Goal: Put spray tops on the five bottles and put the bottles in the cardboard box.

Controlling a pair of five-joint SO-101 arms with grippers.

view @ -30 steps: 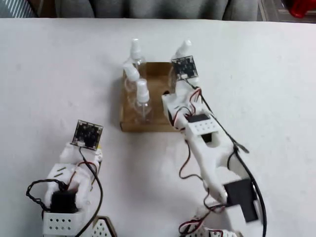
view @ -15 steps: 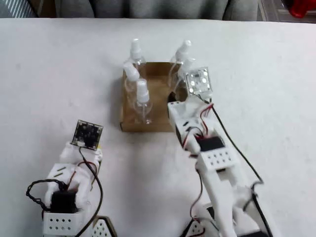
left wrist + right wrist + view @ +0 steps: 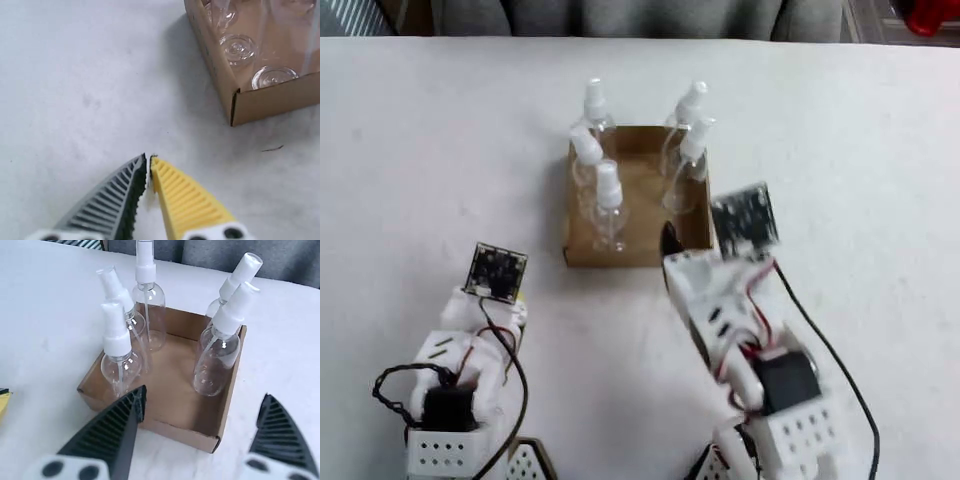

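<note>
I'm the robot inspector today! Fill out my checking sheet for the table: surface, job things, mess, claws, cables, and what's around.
Surface: white table.
Job's things: five bottles, spray tops on, standing in the cardboard box.
Clutter: one tiny dark strand on the table near the box.
Claws: left claw shut, holding nothing, low over the table; right claw open, holding nothing, in front of the box.
Cables: black cable on the left arm; red wires on the right arm.
Surroundings: grey upholstery behind the table; red object at the far corner.
</note>
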